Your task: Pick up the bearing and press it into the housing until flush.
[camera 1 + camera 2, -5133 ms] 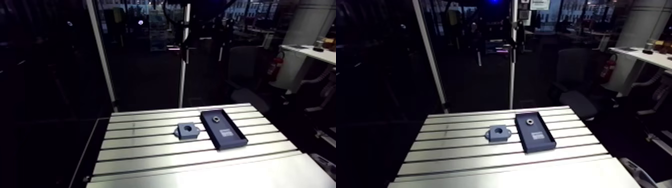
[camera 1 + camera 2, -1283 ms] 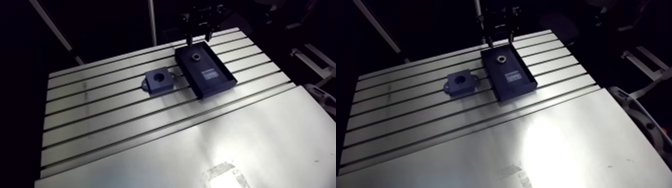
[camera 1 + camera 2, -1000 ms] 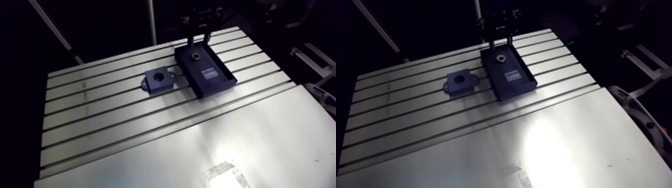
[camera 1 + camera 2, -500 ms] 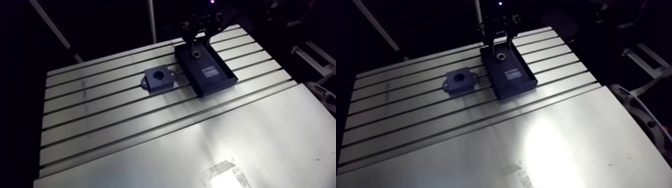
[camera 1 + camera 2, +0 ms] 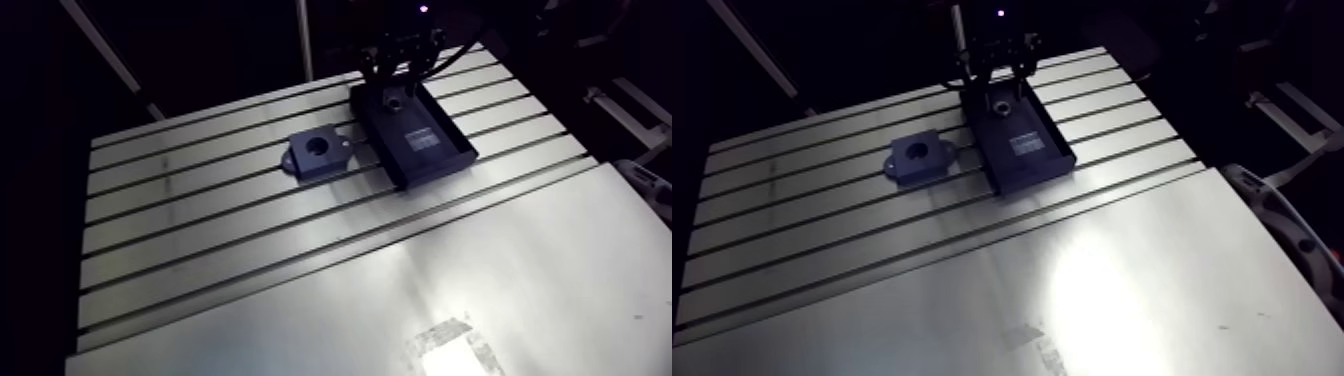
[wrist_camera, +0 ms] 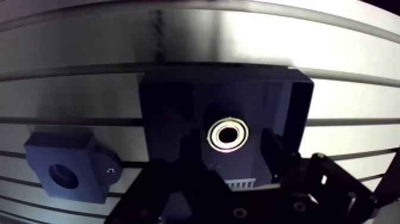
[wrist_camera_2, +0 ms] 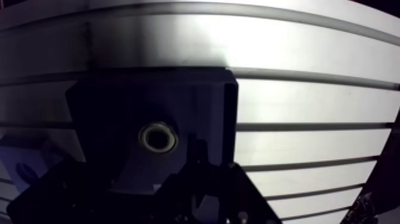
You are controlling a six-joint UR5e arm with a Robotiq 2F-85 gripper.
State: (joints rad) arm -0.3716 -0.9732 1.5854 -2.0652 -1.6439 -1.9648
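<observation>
A small silver ring bearing (image 6: 226,135) lies flat near the far end of a dark rectangular tray (image 6: 172,95). In the wrist view my gripper (image 6: 230,143) is low over the tray, open, with one finger (image 6: 189,148) on each side of the bearing and a gap showing on both sides. The dark blue housing (image 6: 64,173), a block with a round bore facing up, sits on the table beside the tray. In the arm view the gripper (image 5: 396,95) stands over the tray's far end (image 5: 447,163), and the housing (image 5: 320,155) lies to the tray's left.
The slotted aluminium table (image 5: 250,230) runs under everything, with a smooth plate (image 5: 420,300) nearer the camera. A pale label (image 5: 422,140) sits on the tray floor in front of the bearing. A slanted post (image 5: 305,40) rises beyond the table's far edge.
The arm has swung in over the table and the gripper has come down into the tray's far end, its fingers now on either side of the bearing. Tray and housing have stayed put.
</observation>
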